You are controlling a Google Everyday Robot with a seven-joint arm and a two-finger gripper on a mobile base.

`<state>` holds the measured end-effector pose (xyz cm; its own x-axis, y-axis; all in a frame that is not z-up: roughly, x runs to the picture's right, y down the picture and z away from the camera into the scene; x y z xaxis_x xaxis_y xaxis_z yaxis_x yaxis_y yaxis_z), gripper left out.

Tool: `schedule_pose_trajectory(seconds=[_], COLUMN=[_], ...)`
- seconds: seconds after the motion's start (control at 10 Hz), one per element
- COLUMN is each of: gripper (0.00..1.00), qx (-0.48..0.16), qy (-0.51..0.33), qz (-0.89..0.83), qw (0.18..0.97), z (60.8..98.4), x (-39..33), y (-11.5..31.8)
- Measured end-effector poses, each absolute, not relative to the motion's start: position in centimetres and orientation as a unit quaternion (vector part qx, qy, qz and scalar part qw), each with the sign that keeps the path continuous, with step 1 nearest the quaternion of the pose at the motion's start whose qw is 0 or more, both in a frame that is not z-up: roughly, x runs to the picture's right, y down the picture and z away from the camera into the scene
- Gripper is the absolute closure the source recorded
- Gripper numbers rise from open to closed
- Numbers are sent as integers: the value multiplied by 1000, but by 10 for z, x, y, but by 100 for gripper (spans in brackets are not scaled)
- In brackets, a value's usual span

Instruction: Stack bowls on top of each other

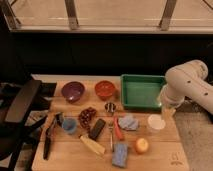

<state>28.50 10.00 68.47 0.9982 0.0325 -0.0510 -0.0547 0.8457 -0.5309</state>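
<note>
The dark purple bowl sits upright at the back left of the wooden table. The red-orange bowl stands just to its right, apart from it. Both are empty. My white arm reaches in from the right. My gripper hangs at the table's right side, beside the green tray's right end and just above the white round container. It is far from both bowls.
A green tray stands to the right of the bowls. In front lie a small blue cup, black tongs, a dark red cluster, a black bar, a grey cloth, a blue sponge and an orange fruit. A black chair stands at the left.
</note>
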Motion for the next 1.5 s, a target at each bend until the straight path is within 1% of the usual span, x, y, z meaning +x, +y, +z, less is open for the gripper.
schedule_pose_trajectory(seconds=[1.5], gripper=[35], qx=[-273], qy=[16], qz=[12], qw=[962], z=[683], x=[284], y=[99])
